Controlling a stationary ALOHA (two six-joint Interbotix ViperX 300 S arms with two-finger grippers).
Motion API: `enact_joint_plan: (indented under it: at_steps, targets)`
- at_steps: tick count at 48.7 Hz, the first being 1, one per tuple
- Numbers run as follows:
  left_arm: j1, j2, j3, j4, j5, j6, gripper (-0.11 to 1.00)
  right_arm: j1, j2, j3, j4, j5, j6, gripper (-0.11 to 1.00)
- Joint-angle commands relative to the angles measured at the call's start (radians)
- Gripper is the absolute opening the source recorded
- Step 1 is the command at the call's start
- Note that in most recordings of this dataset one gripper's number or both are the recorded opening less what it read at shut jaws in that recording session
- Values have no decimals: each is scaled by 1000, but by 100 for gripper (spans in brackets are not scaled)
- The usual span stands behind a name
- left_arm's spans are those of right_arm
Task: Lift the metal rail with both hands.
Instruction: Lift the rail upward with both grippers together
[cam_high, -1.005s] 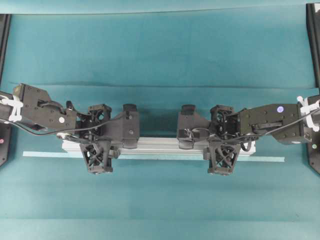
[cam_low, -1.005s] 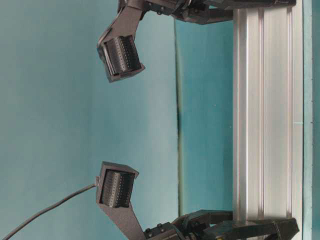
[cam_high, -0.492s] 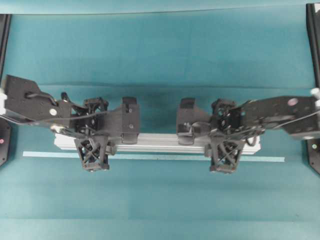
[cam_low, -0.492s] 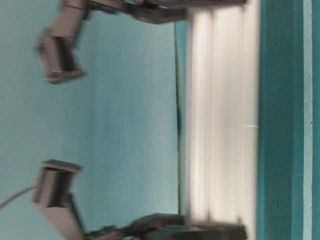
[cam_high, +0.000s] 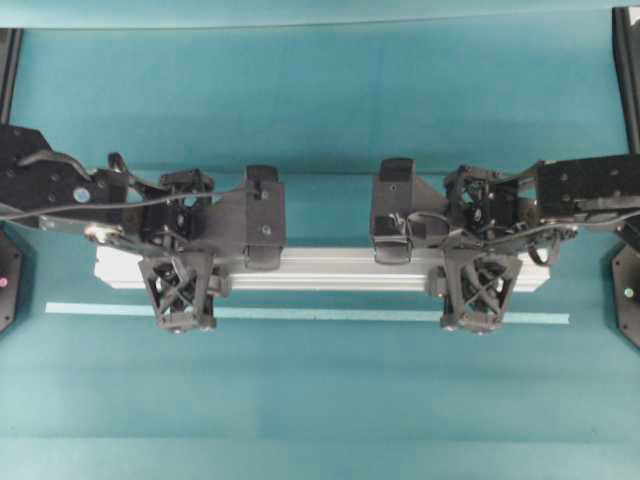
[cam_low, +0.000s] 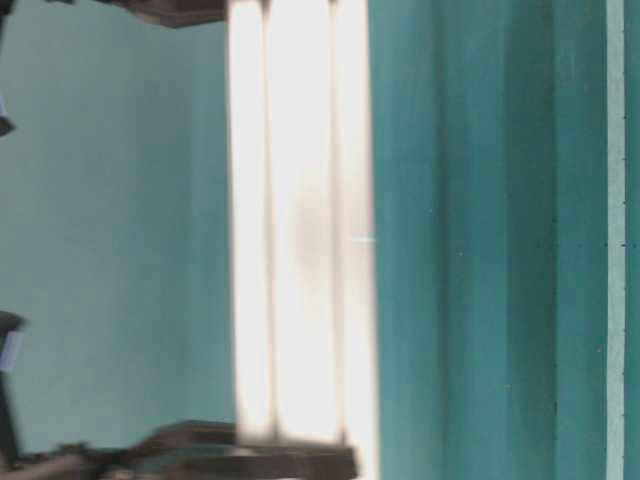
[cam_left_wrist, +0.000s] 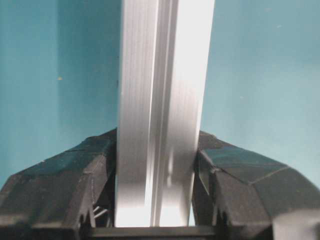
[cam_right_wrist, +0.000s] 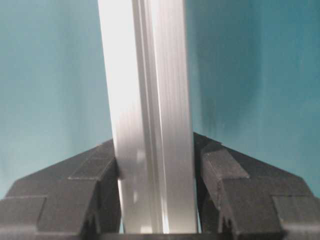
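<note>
The metal rail (cam_high: 320, 268) is taken as the landmark: nearest the lower edge of the overhead view, a thin pale tape strip (cam_high: 300, 315) is seen lying on the teal table (cam_high: 320, 400) just below the rail and parallel to it. The rail itself is pinched near its left end by the left gripper (cam_high: 180, 285) and near its right end by the right gripper (cam_high: 478, 285), and in both wrist views the black fingers (cam_left_wrist: 85, 175) are pressed against its two sides. Beyond the rail, the two black arms (cam_high: 60, 190) are seen reaching in from the left and right edges.

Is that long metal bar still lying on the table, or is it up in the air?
Up in the air. In the table-level view the metal rail hangs clear of the pale tape strip.
</note>
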Motion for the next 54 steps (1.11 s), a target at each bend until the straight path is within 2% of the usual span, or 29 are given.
enact_joint_plan:
  at_steps: [1, 19, 54]
  targets:
    - [2, -34, -66, 3, 37, 2, 36, 3, -14, -54, 3, 40, 6, 39]
    - [2, -37, -189, 3, 163, 2, 36, 11, -23, -224, 3, 239, 6, 39]
    - [0, -43, -463, 3, 387, -2, 36, 43, -14, -480, 0, 456, 25, 39]
